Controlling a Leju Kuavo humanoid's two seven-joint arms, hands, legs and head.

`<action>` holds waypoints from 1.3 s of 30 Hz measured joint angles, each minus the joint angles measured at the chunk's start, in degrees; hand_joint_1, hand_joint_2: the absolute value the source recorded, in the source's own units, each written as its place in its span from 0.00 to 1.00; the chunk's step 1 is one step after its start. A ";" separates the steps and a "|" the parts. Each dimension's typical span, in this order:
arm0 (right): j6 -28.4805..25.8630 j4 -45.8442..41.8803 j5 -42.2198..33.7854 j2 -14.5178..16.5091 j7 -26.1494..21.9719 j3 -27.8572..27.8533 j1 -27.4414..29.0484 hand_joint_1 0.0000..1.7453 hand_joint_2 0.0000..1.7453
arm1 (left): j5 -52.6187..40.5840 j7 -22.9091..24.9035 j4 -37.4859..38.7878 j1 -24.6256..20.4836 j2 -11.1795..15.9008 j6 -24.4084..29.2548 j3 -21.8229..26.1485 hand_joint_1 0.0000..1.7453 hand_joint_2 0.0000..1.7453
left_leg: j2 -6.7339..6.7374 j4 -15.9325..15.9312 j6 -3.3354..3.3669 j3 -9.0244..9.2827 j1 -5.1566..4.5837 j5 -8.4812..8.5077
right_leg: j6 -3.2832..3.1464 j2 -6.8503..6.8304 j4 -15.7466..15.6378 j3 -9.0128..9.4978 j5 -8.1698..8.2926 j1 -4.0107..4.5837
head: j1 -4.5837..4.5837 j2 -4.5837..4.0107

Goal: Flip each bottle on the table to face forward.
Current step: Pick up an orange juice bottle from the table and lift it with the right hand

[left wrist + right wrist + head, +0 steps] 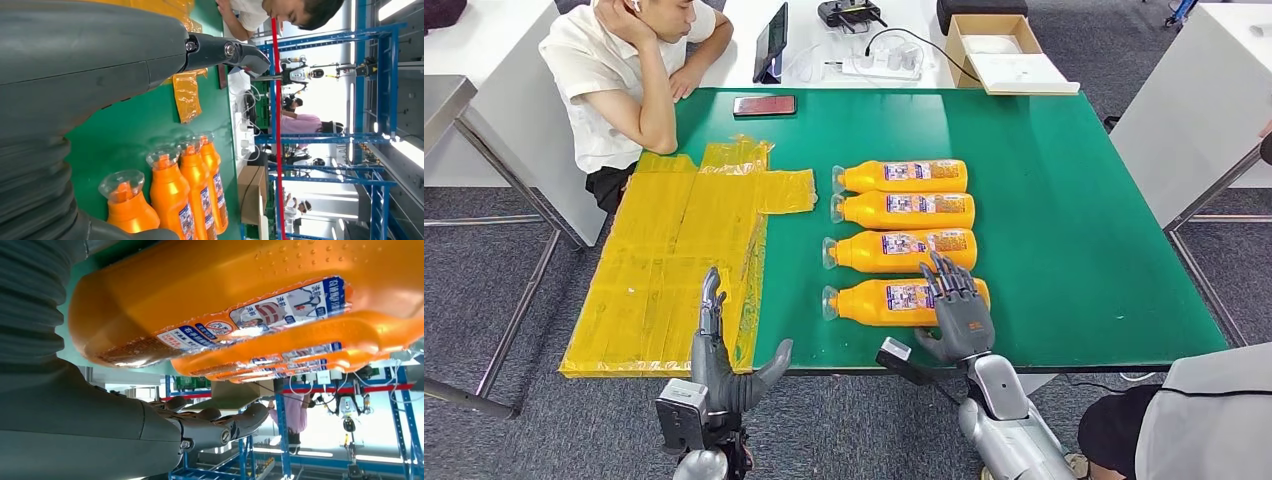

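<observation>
Several orange bottles lie on their sides in a column on the green table (1064,230), clear caps to the left and labels up. My right hand (957,312) lies flat, fingers spread, over the base end of the nearest bottle (879,301); it grips nothing. That bottle's label (260,315) looms close in the right wrist view, with the right hand's fingers (220,427) stretched out beside it. My left hand (724,360) hovers open at the table's front edge, left of the bottles. The left wrist view looks along the caps of the bottle row (170,195).
A sheet of yellow wrapping (674,260) covers the table's left part. A person (624,70) sits at the far left corner, near a phone (764,105). A tablet, cables and a cardboard box (999,50) are on the white table behind. Another person's arm (1204,420) is at lower right.
</observation>
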 joint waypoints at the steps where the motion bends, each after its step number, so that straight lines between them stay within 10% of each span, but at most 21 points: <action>1: 0.00 0.25 -0.01 -0.03 0.00 0.09 -0.08 0.00 1.00 | 0.00 0.00 0.00 0.00 0.00 0.00 0.00 0.00 1.00 | 0.00 0.00 0.00 0.00 0.00 0.00 | 0.00 0.00 0.00 0.00 0.00 0.00 | 0.00 0.01; 24: 10.03 6.04 5.43 -1.55 12.75 5.56 -5.12 0.00 1.00 | 1.61 0.00 0.66 0.02 0.00 -5.19 0.51 0.00 1.00 | 0.05 0.00 0.00 0.44 0.00 0.00 | 0.00 0.02 -0.05 0.38 0.00 0.00 | 0.01 0.00; 25: 11.69 6.20 5.50 -1.67 13.27 5.83 -5.60 0.04 1.00 | 1.61 0.00 0.67 0.02 0.00 -5.33 0.58 0.00 1.00 | 0.07 0.00 0.00 0.49 0.00 0.00 | 0.00 0.02 -0.05 0.42 0.00 0.00 | 0.01 0.00; 29: 18.60 7.13 5.02 -2.05 14.12 6.85 -7.42 0.89 1.00 | 1.62 0.01 0.97 -0.02 0.00 -6.10 0.82 0.00 1.00 | 0.16 0.00 0.01 0.77 -0.01 -0.02 | -0.01 0.04 -0.09 0.62 0.00 0.01 | 0.01 -0.01; 39: 26.24 9.87 3.14 -3.51 14.20 9.23 -10.01 0.99 1.00 | 1.36 0.00 2.07 -0.22 -0.04 -7.99 1.09 0.00 1.00 | 0.02 -0.01 0.03 1.18 -0.01 -0.03 | 0.06 0.03 -0.12 0.51 -0.10 0.01 | 0.00 -0.01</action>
